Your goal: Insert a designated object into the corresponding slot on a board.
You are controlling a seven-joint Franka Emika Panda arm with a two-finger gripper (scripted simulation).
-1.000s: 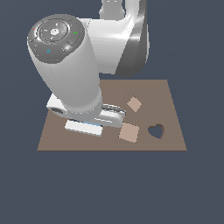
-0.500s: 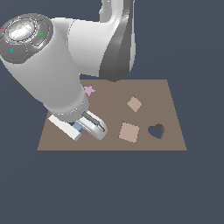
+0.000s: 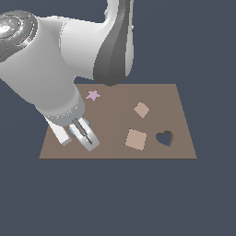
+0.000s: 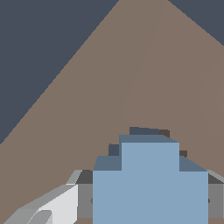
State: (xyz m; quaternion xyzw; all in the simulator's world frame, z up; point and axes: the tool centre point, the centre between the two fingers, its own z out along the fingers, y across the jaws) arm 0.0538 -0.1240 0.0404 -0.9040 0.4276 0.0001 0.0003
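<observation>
My gripper (image 3: 76,137) is shut on the light-blue cross block (image 3: 74,132), low over the brown board (image 3: 177,103) near its front corner on the exterior view's left. In the wrist view the block (image 4: 148,183) fills the space between the fingers (image 4: 54,204). Dark edges of the cross-shaped slot (image 4: 146,130) show just beyond and beside the block, right under it. I cannot tell whether the block touches the board. In the exterior view the slot is hidden by my hand.
On the board lie a pink star (image 3: 93,95), a small tan square tile (image 3: 141,109) and a larger tan tile (image 3: 136,139). A dark heart-shaped hole (image 3: 164,138) is at the exterior view's right. My arm covers the board's far left part.
The arm has swung toward the exterior view's left, carrying the blue block along the board's front edge to the left corner. The pink star has come into view.
</observation>
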